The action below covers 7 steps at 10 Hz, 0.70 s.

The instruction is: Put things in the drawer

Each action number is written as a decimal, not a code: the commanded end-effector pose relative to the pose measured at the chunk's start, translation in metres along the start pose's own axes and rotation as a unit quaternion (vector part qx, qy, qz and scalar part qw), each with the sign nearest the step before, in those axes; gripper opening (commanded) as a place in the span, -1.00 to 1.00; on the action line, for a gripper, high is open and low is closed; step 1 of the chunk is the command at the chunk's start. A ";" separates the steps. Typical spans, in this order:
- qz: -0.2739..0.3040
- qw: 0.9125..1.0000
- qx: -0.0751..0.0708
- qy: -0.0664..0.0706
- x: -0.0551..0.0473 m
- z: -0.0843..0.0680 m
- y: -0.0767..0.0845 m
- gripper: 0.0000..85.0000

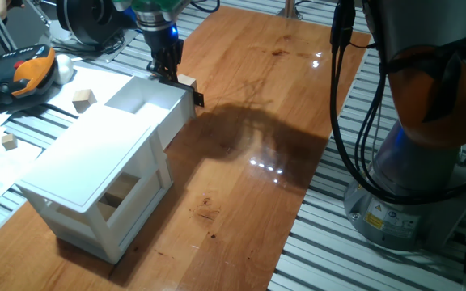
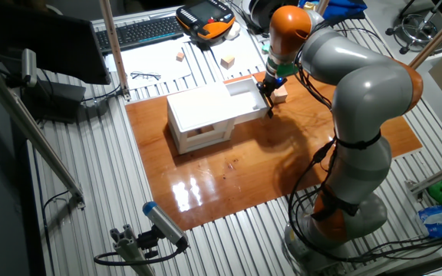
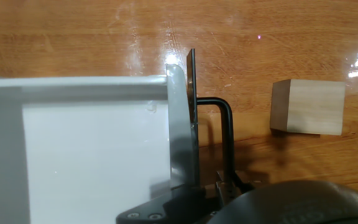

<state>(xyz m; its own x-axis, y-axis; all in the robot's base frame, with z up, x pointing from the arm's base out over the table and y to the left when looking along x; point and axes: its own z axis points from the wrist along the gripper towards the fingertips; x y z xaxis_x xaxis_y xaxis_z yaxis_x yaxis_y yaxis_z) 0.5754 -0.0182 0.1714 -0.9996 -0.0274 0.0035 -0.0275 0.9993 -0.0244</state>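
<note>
One cube [image 3: 307, 107] on table [image 1: 249, 186] beside drawer [image 1: 148, 99] | claw [image 1: 167, 71] at drawer front, grip unclear | two cubes [image 1: 84, 99] behind cabinet [image 1: 95, 166]

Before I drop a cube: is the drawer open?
Open. The drawer sticks out of the cabinet, its white inside showing and empty, claw at its front.

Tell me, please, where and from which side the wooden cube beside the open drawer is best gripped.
Probably from straight above, closing the claw on two opposite upright faces of the cube: it sits flat on the table, apart from the drawer front, its sides free.
</note>
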 end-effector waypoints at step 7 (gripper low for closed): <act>0.013 1.000 -0.001 -0.006 0.000 -0.005 -0.006 -0.20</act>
<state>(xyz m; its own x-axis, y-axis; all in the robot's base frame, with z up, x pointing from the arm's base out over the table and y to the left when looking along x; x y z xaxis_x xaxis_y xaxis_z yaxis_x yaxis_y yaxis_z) 0.5751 -0.0239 0.1764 -1.0000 0.0002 -0.0093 0.0004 0.9998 -0.0204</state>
